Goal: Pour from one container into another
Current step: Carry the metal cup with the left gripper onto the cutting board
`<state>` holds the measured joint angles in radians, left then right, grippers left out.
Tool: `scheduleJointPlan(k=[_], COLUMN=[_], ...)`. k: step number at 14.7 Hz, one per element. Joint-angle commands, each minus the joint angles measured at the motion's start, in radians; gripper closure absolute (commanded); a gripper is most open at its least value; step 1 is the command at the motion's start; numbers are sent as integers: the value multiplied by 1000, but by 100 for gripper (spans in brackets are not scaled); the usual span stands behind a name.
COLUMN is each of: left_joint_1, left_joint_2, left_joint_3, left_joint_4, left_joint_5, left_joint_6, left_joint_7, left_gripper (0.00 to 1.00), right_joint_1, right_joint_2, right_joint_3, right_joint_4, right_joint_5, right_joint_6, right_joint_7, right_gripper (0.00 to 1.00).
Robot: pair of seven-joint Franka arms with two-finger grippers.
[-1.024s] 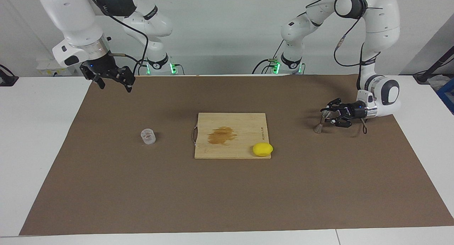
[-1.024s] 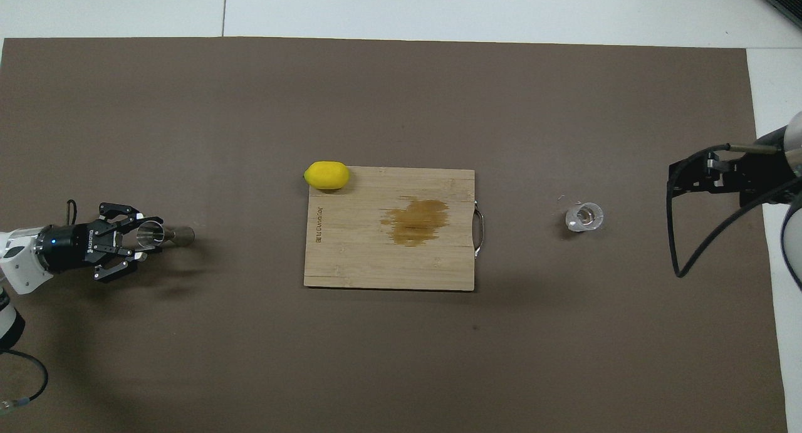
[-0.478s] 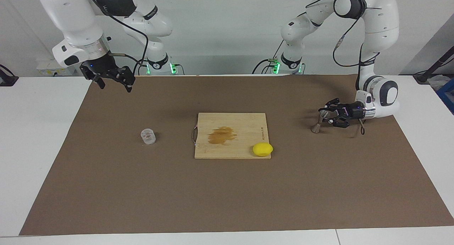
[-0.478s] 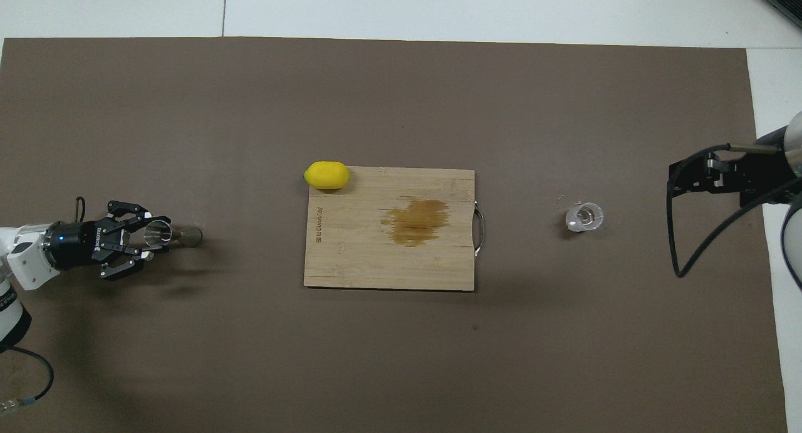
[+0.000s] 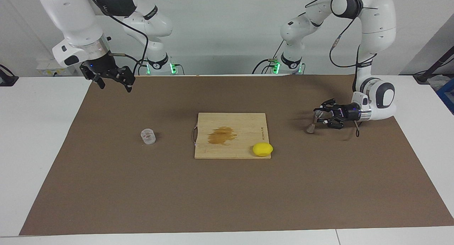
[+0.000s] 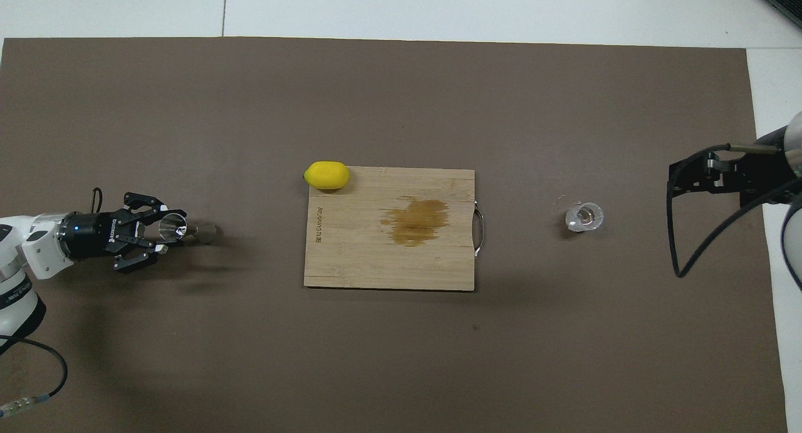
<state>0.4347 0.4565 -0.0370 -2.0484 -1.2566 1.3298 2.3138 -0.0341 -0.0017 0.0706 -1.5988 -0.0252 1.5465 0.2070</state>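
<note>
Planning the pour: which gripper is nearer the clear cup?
Right. The right gripper hangs open near the clear cup; the left gripper, holding the jigger, is past the cutting board.

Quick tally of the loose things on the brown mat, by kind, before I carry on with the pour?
Clear cup: 1
Steel jigger, held in the left gripper: 1
Lemon: 1
Wooden cutting board: 1
Total: 4
</note>
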Motion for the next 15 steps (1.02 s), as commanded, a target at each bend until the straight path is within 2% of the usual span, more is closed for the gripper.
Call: scheduleJointPlan(k=[1, 10, 15], left_joint_1=[-37, -180, -270], left_joint_2=[-41, -113, -200], left_joint_3=[11, 11, 11], left_joint_4=[-15, -102, -199], left_joint_5=[-29, -141, -227], left_joint_6=[-15, 9, 104], left_joint_7=[-40, -76, -77], left_gripper=[80, 80, 80], right_joint_1=[-9, -10, -9], right_joint_2=[-21, -21, -21], right_joint_3=[5, 5, 5], right_joint_4=[-23, -23, -23], right_joint_5=[-1, -1, -1], right_joint_6=[4, 4, 4], right_joint_7=[-9, -9, -9], right_gripper=[0, 0, 0])
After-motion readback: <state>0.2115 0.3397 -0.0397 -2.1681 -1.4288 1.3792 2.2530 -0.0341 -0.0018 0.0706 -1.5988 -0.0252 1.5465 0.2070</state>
